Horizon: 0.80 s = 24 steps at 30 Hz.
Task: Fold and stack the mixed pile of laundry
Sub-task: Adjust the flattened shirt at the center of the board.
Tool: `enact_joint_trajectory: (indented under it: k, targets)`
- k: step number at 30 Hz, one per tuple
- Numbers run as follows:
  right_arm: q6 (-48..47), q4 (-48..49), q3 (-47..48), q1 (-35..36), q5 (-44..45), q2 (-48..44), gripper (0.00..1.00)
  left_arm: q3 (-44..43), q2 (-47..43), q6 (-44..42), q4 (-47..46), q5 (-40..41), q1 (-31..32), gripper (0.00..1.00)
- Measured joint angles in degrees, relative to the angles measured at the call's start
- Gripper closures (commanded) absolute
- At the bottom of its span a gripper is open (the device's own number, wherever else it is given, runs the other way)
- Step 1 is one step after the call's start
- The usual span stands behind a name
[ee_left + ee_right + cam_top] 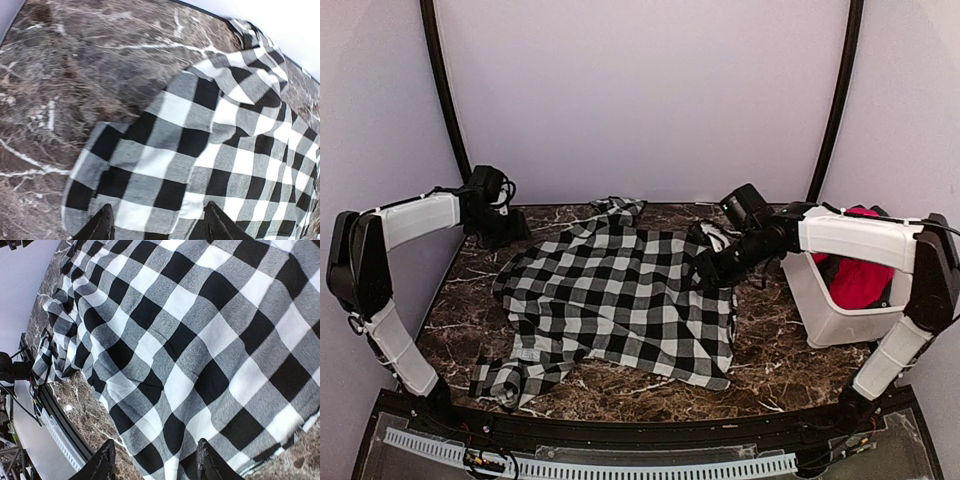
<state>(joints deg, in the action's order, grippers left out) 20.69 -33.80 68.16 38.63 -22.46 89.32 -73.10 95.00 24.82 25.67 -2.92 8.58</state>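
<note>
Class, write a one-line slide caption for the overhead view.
Checked garment spread out on the marble table; red garment sits in the white bin at right.

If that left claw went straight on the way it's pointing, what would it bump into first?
Most likely the checked garment. In the left claw's own view, its open fingers frame the cloth straight ahead, lying on the marble table. How close it is, I cannot tell.

The shirt (pixel 620 290) is checked black and white (grey where they cross) on a brown, white-veined table (pixel 780 365), and right of the shirt is a bright red cloth (pixel 857 280) in a white bin (pixel 835 322).
</note>
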Motion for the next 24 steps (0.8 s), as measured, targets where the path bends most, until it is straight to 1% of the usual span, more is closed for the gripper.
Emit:
enact_joint_trajectory:
  k: [3,6,9,14,16,19,24]
  targets:
    - [-2.0,1.3,2.6,0.1,-0.4,7.1,0.48,0.2,2.7,-0.4,0.5,0.2,5.4,0.42]
    - [-3.9,1.6,4.3,0.0,0.2,13.7,0.48,4.8,3.3,-0.2,1.2,0.0,8.9,0.45]
    - [-5.2,2.2,4.5,-0.5,0.4,17.9,0.49,9.2,3.5,0.7,2.3,0.7,9.2,0.51]
    - [-6.5,2.6,4.6,-1.9,0.7,21.8,0.49,16.7,2.7,5.6,1.5,1.3,9.3,0.54]
    - [-6.8,2.8,4.3,-2.0,0.6,21.9,0.49,19.8,-0.3,8.2,0.2,0.5,9.3,0.54]
    - [-6.9,4.9,2.3,-2.2,-0.1,21.0,0.49,26.9,-6.3,12.4,-1.7,-0.7,9.6,0.55]
    - [-6.9,7.8,-2.9,-1.8,-3.0,18.2,0.5,36.9,-18.0,18.4,0.0,-1.2,10.4,0.57]
